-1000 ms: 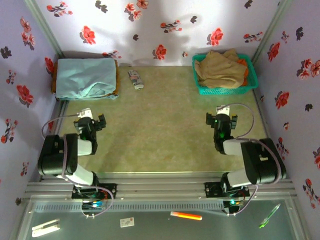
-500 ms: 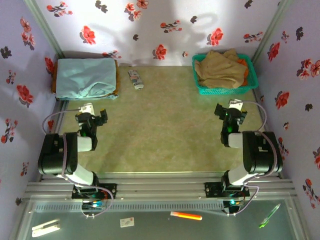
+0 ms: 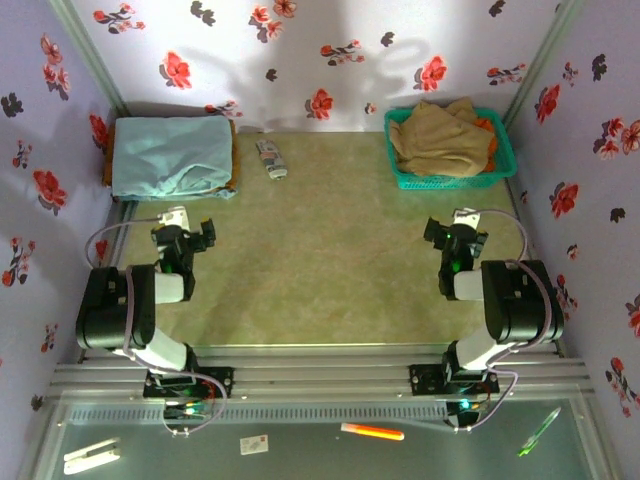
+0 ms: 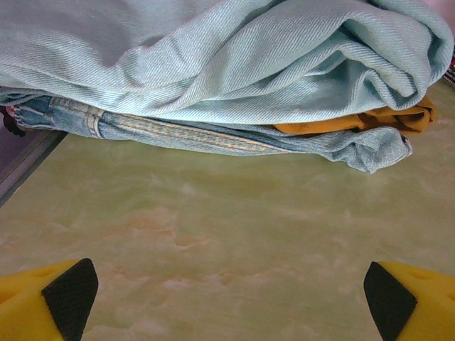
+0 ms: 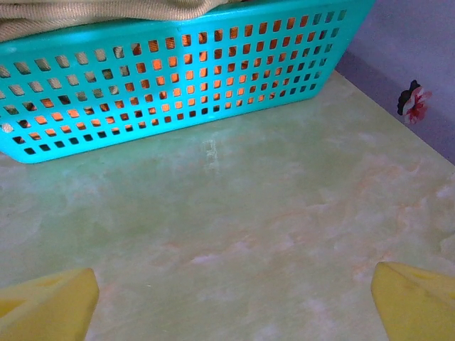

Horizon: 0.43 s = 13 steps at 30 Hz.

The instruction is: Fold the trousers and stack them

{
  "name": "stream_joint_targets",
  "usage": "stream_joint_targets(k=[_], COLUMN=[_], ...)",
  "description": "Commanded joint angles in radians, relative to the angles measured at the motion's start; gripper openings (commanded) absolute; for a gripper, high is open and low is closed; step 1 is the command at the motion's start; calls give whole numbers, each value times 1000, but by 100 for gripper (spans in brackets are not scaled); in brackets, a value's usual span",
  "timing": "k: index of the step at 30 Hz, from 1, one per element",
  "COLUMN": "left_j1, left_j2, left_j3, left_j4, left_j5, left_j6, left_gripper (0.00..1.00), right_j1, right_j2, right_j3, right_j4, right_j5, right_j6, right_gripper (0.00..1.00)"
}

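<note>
Trousers [image 3: 172,155] lie folded at the far left corner. Both arms sit tucked low near their bases, left gripper [image 3: 186,234] and right gripper [image 3: 455,236] spread wide, grasping nothing.

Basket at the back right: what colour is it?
The basket is bright turquoise, orange showing through its holes; best seen in the right wrist view.

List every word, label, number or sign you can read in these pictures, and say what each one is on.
No text is legible in any view.
White card on the near ledge: it has a reddish mark, too small to read.
Small grey-and-white object beside the folded pile: its markings are too blurred to read.
Trousers: no label or print visible.
Basket: no lettering visible on its wall.
</note>
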Motion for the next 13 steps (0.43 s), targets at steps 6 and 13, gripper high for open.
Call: stream_joint_targets(k=[6, 13], left_j1=[-6, -8], left_j2=[3, 3], left_j3=[21, 21], left_j4=[-10, -10], left_j5=[12, 13], left_j6=[25, 29], left_gripper=[99, 99], right_j1=[3, 3], right_j2=[-5, -5], right_j3=[15, 15], right_j4=[7, 6], right_j5=[0, 1], right_j6=[8, 9], right_gripper=[99, 99])
